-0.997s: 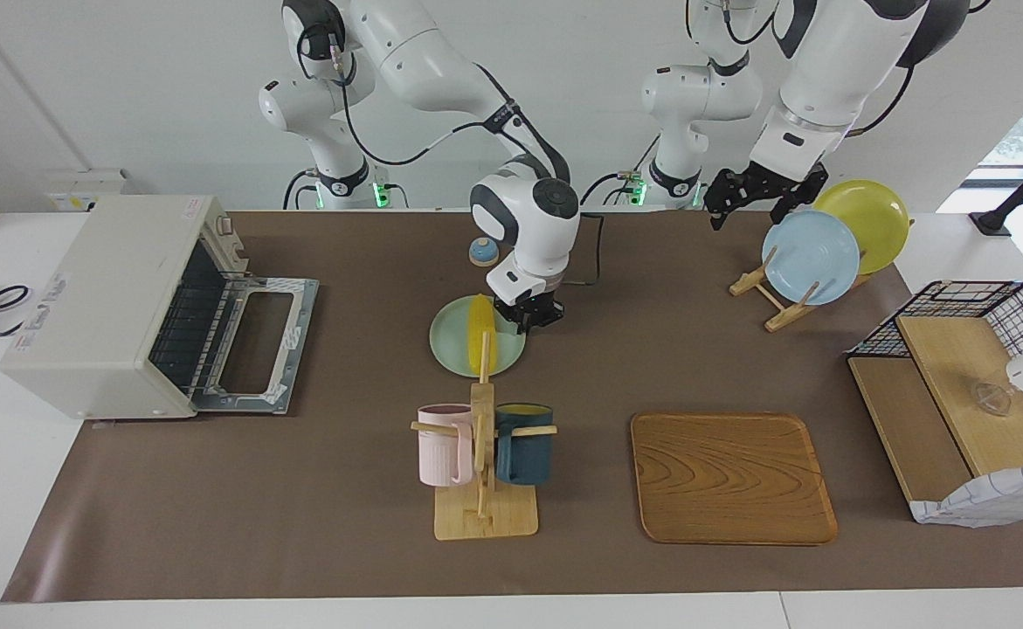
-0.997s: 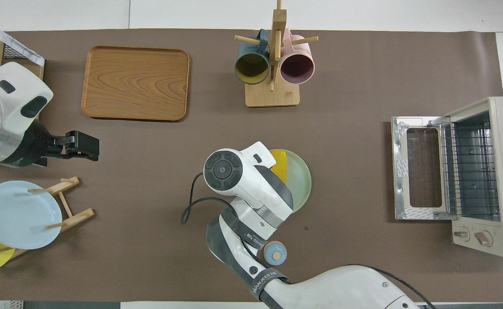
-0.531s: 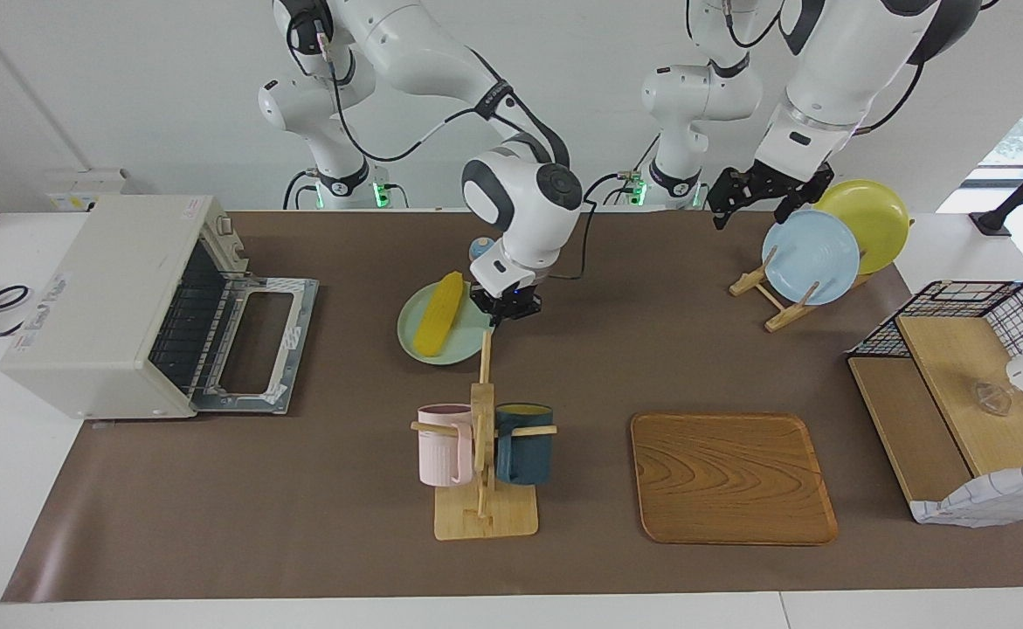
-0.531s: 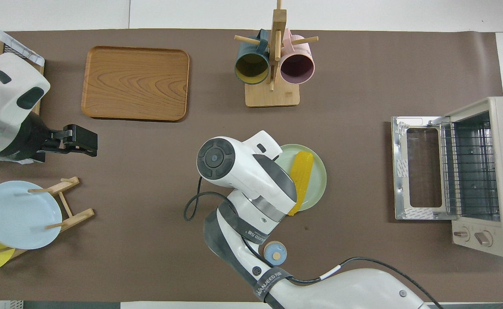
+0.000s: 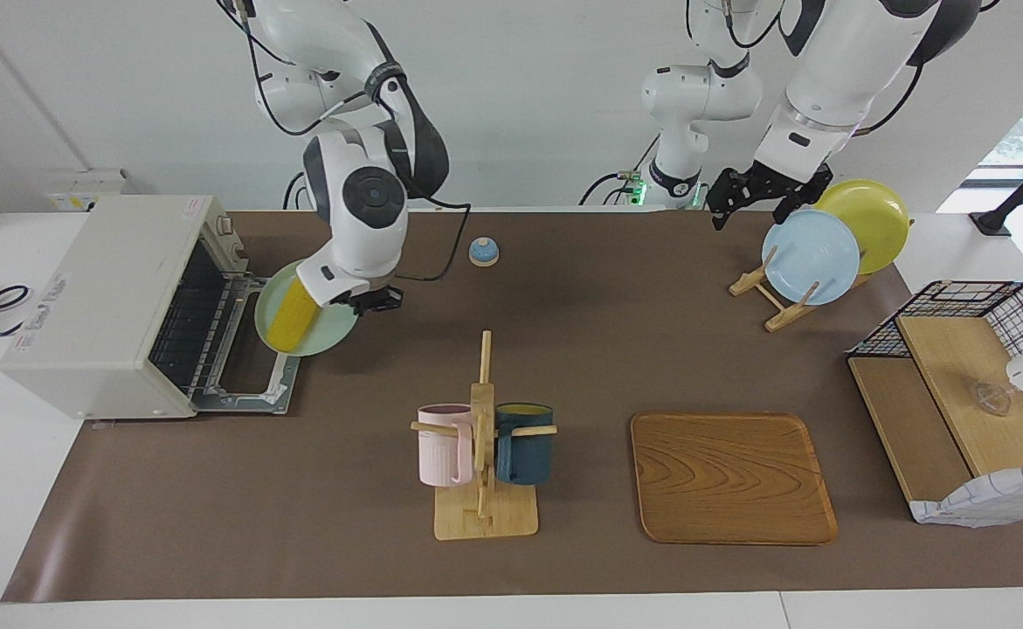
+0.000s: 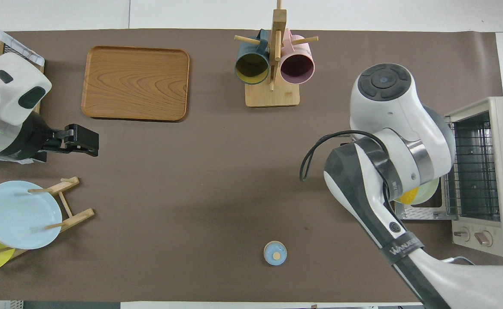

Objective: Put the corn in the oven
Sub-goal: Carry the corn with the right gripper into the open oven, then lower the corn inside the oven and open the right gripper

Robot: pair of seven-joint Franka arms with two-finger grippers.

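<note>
The right end effector [image 5: 371, 300], clamped on the rim of the mint-green plate [image 5: 323, 336], has carried plate and corn [image 5: 293, 313] from mid-desk to above the oven's [image 5: 118, 301] lowered door [image 5: 253, 367]. The corn is a bright yellow, tapered, husk-free cob lying on the tilted plate, its long axis running slantwise toward the oven's open mouth. The left end effector [image 5: 751, 196] waits with fingers spread over the bare desk beside the plate rack [image 5: 777, 301].

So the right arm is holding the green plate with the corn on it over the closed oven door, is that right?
Not quite: the oven door is open, folded down flat, as the facing view shows. The right tool does hold the green plate, with the corn on it, over that door.
</note>
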